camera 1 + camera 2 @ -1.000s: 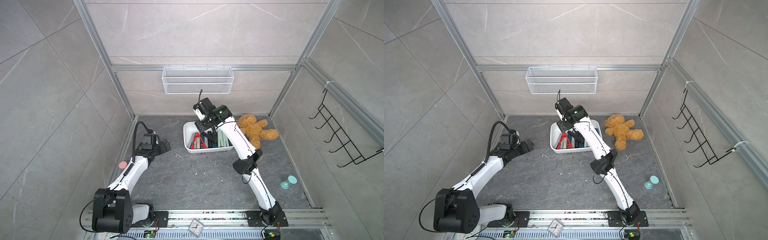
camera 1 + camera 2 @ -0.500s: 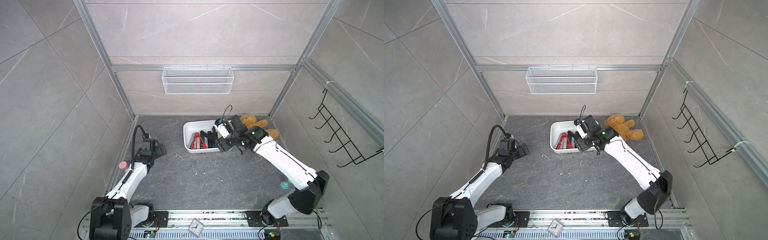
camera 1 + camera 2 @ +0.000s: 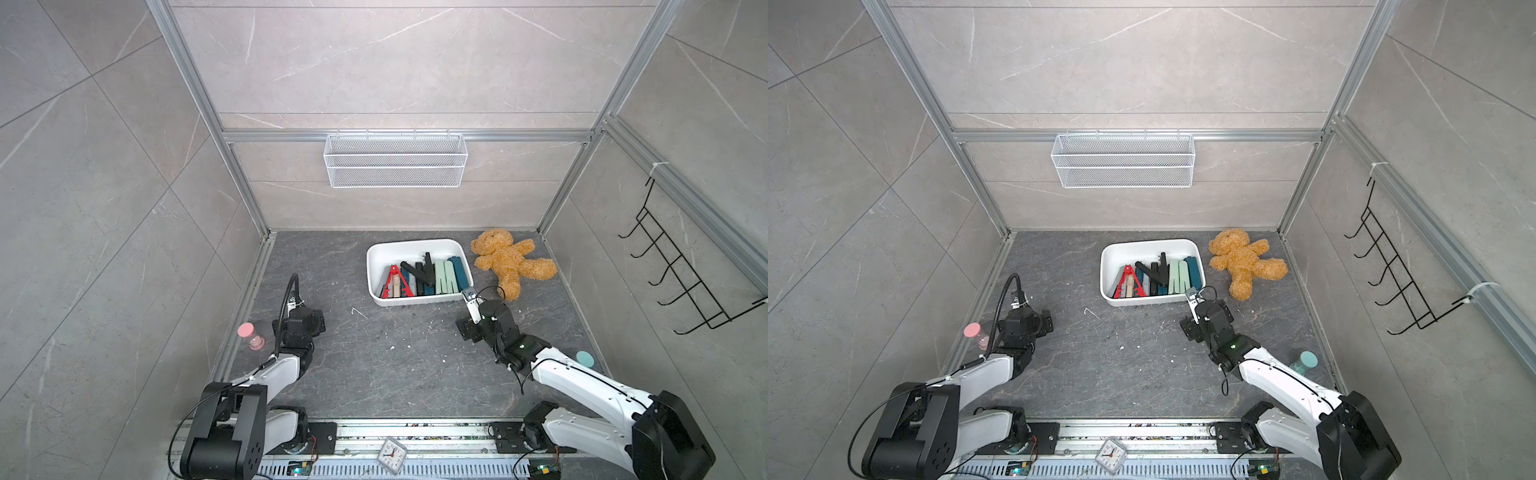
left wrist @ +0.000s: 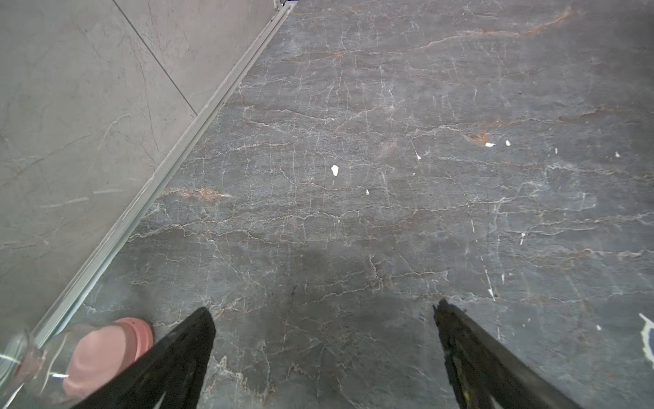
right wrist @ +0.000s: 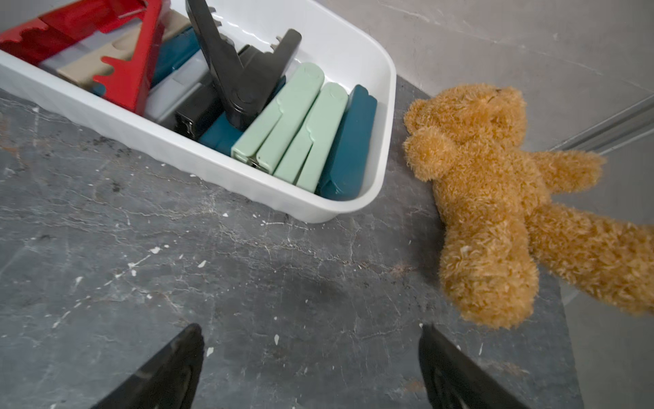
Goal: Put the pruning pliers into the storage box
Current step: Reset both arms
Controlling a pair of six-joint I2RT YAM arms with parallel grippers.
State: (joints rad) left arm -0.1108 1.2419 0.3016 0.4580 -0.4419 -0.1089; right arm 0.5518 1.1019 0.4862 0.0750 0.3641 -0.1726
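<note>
Both pincers are spread wide and empty; the left gripper point(image 4: 323, 308) is held over the floor point(image 4: 354, 141), near left. All visible pruning pliers point(image 3: 428, 276) are stacked inside the storage box point(image 3: 409, 248), far centre, none spotted loose. The right gripper point(image 5: 310, 327), near the box's right corner, should be lifted clear without the rim or the teddy bear point(image 3: 505, 259) being clipped.

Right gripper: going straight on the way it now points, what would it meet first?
Probably the dark floor just ahead: the right gripper, fingers open and empty, seems tilted downward. If it cleared the floor, next comes the near wall of the storage box, by its corner. Depth is unclear.
</note>
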